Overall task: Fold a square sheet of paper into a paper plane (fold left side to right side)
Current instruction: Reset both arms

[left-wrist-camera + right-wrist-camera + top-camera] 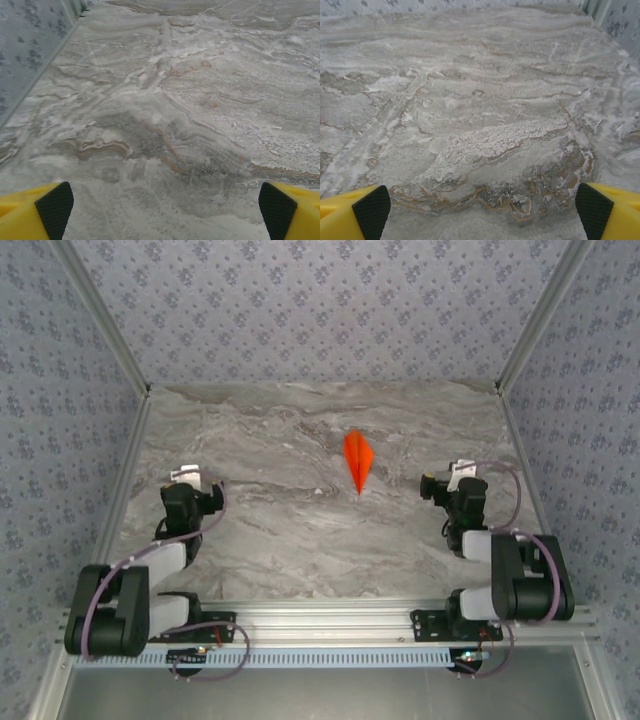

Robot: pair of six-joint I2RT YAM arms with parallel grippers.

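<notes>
A slim orange-red paper plane (pixel 358 461) lies on the grey marbled table (pixel 300 530), right of centre, its point toward the near edge. My left gripper (pixel 186 477) rests over the left part of the table, far from the plane. My right gripper (pixel 447 480) sits to the plane's right, apart from it. In the left wrist view the left gripper (pixel 162 207) stands open, its yellow fingers (pixel 47 210) wide over bare marble. The right gripper (pixel 482 207) is open too, fingers (pixel 605 212) at the frame's corners with nothing between them.
Patterned walls enclose the table on three sides, with aluminium posts (pixel 525 335) at the back corners. An aluminium rail (pixel 330 615) with both arm bases runs along the near edge.
</notes>
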